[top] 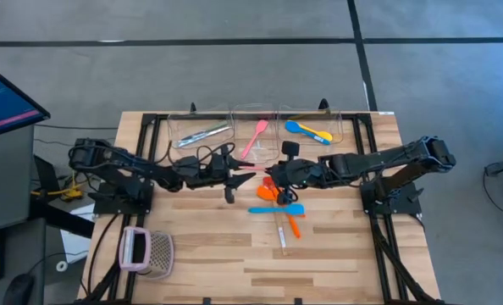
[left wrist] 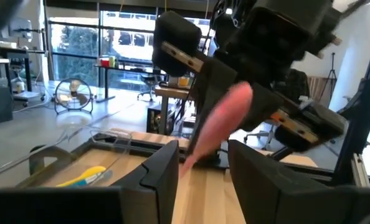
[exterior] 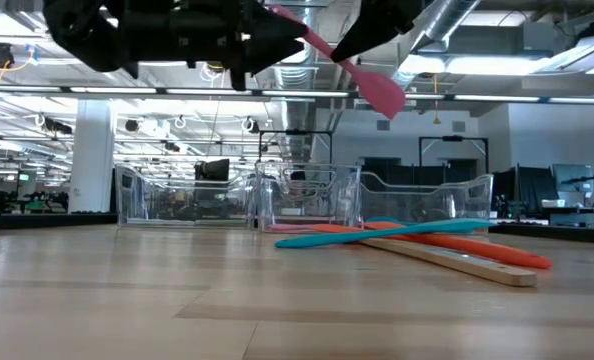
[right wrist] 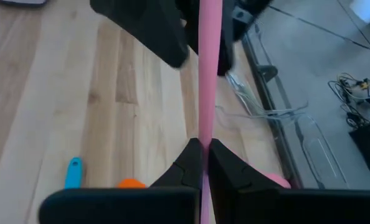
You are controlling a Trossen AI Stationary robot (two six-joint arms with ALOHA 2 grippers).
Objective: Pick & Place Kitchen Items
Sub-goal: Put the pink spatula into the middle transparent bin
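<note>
Pale wooden planks make up the table (top: 234,254) we work over, with grey floor around it and a long hall of glass and ceiling lights behind. Our right gripper (right wrist: 203,163) has its fingers pressed together on the thin handle of a pink spoon (right wrist: 210,68), held in the air above the middle of the table; in the low view the spoon (exterior: 362,75) slopes down from the dark arms with its broad end lowest. Our left gripper (left wrist: 200,171) faces it from the other side, fingers spread, and the pink spoon passes between them; we cannot tell whether they touch it. Below and just toward the near edge lie a blue spoon (top: 277,209), an orange spoon (top: 292,222) and a wooden-handled spatula (top: 280,235), crossing one another in a loose pile. Along the far edge stand three clear bins (top: 340,127) side by side: the left one holds silvery cutlery (top: 202,135), the middle one another pink spoon (top: 255,137), the right one a yellow spoon (top: 315,133) beside a second blue spoon (top: 292,127). Well apart, near the front left corner, sits a pink-and-white mesh basket (top: 146,252). Off the table's left side a screen (top: 2,97) glows blue.
</note>
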